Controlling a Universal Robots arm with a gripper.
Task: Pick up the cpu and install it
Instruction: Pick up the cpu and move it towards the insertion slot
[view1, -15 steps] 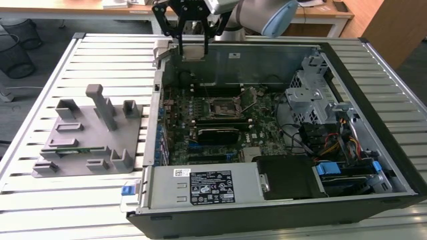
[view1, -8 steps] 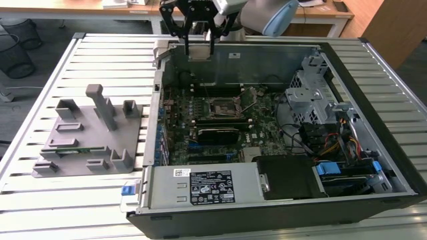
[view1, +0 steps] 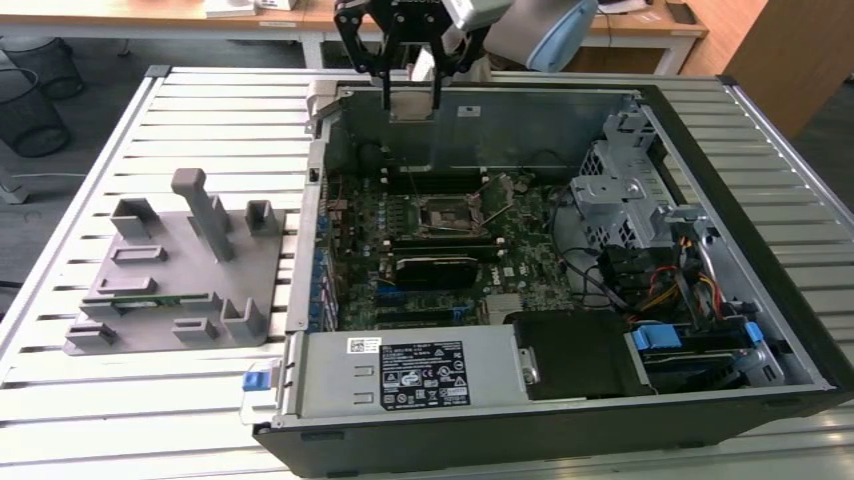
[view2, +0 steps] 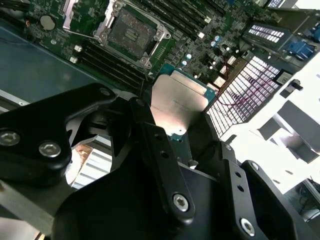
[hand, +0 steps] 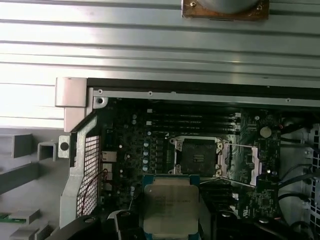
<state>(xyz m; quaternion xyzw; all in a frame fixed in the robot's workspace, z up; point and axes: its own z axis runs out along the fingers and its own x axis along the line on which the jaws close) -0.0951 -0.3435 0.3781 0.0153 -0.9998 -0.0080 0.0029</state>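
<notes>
- Tool (view1: 412, 104) state: closed on the cpu (view1: 411, 113). You are gripping it by two opposite edges, with one of the fingers (view2: 150, 135) on each side, and the silver lid is showing bare between them in both wrist views.
- Position: the cpu is hanging in the air over the open computer case (view1: 747, 330), close to its far wall in the exterior view. It is above the motherboard (view1: 360, 215) and touching nothing but the tool.
- The socket (view1: 447, 212) is lying below and well apart from the chip. In the first wrist view its metal frame appears swung aside, leaving the cavity uncovered.
- Handling, as a judgement: you are carrying a light, stiff, flat part. The smooth lid and thin rim are giving the fingers little to bite on, so it is probably prone to sliding or twisting.
- Fragility, also a judgement: the underside is hidden here and is likely the delicate face, so knocks and tilting are the main risks.
- Hold point: the opposite edges of the darker rim, where you are holding now, look right, since this is leaving the lid and the underside untouched.
- I cannot tell whether the chip is sitting square between the fingers.
- A grey fixture (view1: 174, 270) is resting on the bench (view1: 200, 110), to the exterior view's left of the case.
</notes>
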